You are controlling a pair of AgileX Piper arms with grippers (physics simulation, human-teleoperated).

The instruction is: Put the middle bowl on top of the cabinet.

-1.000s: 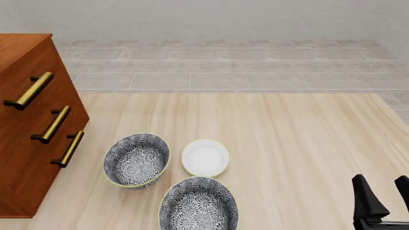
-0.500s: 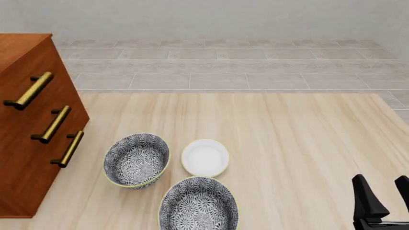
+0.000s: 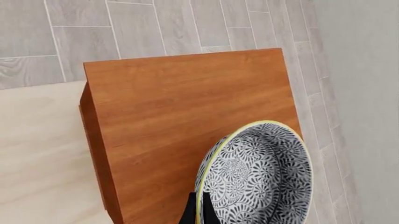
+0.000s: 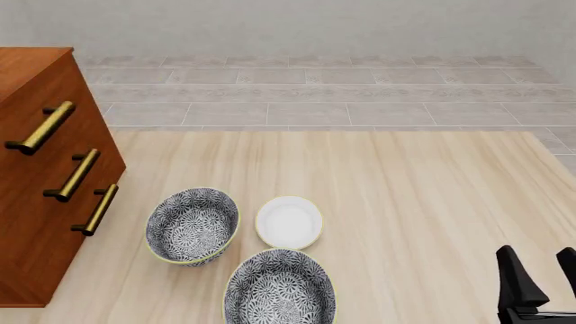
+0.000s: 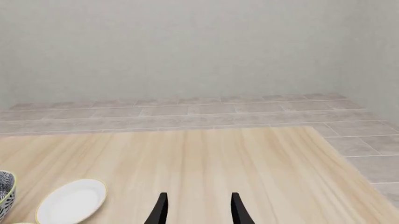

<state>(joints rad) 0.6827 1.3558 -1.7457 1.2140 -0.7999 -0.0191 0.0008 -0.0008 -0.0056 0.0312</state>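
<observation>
Risk of the middle bowl (image 3: 259, 175) tipping or rolling off on release: seen in the left wrist view over the top of the cabinet (image 3: 187, 116), rim-pinched and apparently tilted on edge, not flat. Whether touching the wood or above it, impossible to tell. Judged offset toward one side of the cabinet top, partly overhanging its edge in this view, so a drop from here could send it over that edge to the floor. Safer, probably, to bring it nearer the cabinet's middle and level it before letting go.

Left gripper (image 3: 198, 214) shown only as dark fingertips at the bowl's yellow-green rim, closed on that rim, looking down onto the cabinet from above; not in the front view at all.

Right gripper (image 4: 540, 283) low over the table (image 4: 405, 189), well apart from the cabinet, fingers spread with nothing between them, idle.

Beside the cabinet's foot: two patterned bowls (image 4: 191, 225) (image 4: 280, 287) alike, and a plain white dish (image 4: 289, 222) between and just beyond them.
</observation>
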